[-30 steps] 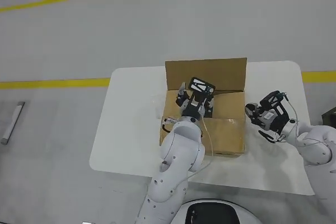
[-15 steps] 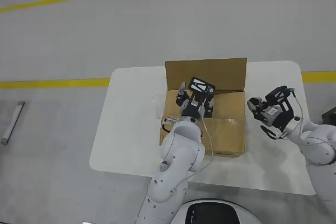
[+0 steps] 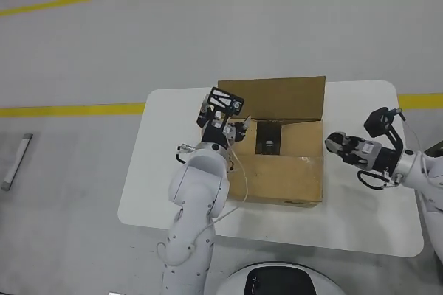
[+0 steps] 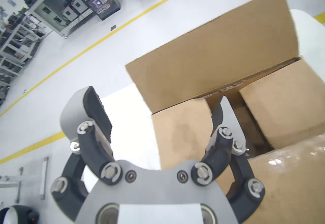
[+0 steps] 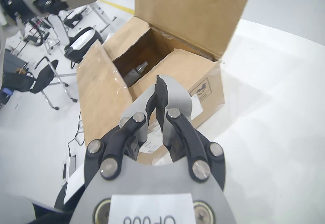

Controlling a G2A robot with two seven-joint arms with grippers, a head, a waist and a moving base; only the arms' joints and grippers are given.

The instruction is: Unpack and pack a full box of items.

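Grey workshop floor [image 3: 74, 59] with a yellow line [image 3: 59, 110] surrounds the white round-cornered table [image 3: 170, 169]. At the centre of the top view we see the brown cardboard box [image 3: 280, 184], its far flap upright, its taped near flap folded over the near half and two side flaps leaning in, so only a narrow slot is open. Down in that slot lies a small dark item with a silvery tip [image 3: 268, 142]; we cannot tell what it is. Our left gripper [image 4: 157, 105] hangs at the box's left edge, left of centre in the frame, claw spread wide and holding nothing. Our right gripper [image 5: 159, 90] sits just beside the box's right wall, right of centre, claw pressed together on nothing. We judge the slot to be the main risk: a spread claw going in could catch a side flap and bend it, or drag the light box across the table, since neither arm steadies it. The item lies deep in shadow, so a grasp may also slip off its narrow tip.
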